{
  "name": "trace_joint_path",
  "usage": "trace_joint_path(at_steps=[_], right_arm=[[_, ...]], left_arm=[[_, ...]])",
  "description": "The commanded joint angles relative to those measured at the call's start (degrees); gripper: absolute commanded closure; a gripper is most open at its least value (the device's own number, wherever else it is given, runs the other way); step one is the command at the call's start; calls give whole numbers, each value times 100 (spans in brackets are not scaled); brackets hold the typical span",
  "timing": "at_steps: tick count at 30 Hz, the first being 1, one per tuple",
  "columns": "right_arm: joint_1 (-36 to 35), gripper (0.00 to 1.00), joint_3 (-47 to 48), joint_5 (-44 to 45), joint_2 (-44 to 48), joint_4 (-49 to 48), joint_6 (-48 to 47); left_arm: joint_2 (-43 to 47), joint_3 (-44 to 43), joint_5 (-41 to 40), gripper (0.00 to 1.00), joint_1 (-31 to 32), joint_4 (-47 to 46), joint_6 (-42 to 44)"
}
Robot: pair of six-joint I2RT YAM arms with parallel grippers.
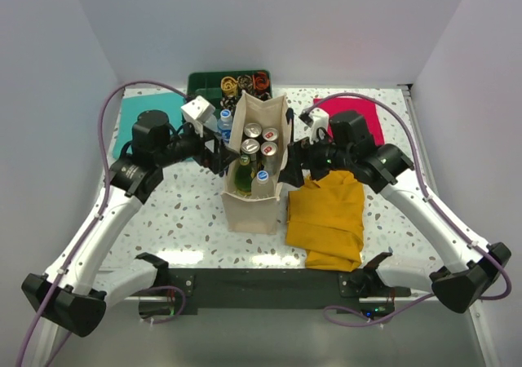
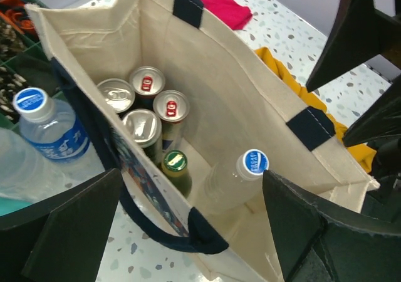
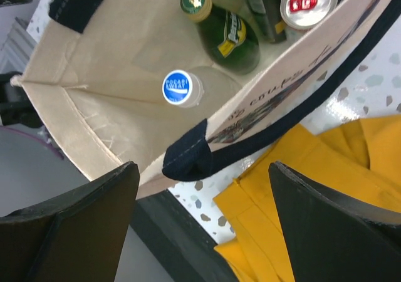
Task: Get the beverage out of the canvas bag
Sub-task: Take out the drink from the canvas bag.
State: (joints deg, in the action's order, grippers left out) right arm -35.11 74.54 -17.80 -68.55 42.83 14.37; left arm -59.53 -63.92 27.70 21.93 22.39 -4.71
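Nearby, canvas bag (image 1: pixel 251 212) crowded: cans (image 1: pixel 252 130), bottles (image 1: pixel 262 179) — yellow cloth (image 1: pixel 326 216) beside; left hand (image 1: pixel 218 155), right hand (image 1: pixel 294 161) both open.

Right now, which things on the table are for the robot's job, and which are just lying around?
For the job:
- canvas bag
- inside it: four cans, green glass bottle, clear bottle with a blue cap

Just lying about:
- water bottle standing outside the bag
- yellow cloth
- red cloth
- teal cloth
- green tray
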Motion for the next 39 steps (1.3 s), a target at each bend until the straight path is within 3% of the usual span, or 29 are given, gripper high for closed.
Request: trace_joint_path(at_steps=[1, 6, 11, 15, 29, 39], right_arm=[[-92, 12, -98, -110, 0, 349, -136], [-101, 12, -159, 224, -9, 428, -180], [-101, 10, -72, 1451, 176, 462, -75], [-101, 9, 60, 1867, 193, 455, -92], [-92, 8, 95, 1798, 193, 129, -224], [-101, 7, 166, 1736, 44, 94, -259]], left_arm=[[-199, -463, 122, 2, 425, 415, 356], [-700, -911, -389, 0, 1321, 757, 445], [-1026, -876, -686, 0, 1524, 758, 664], [-1245, -903, -837, 0, 1603, 828, 752], [-1975, -1000, -1250, 0, 1902, 934, 954], [-2159, -1070, -1074, 1, 1920, 1232, 1077]])
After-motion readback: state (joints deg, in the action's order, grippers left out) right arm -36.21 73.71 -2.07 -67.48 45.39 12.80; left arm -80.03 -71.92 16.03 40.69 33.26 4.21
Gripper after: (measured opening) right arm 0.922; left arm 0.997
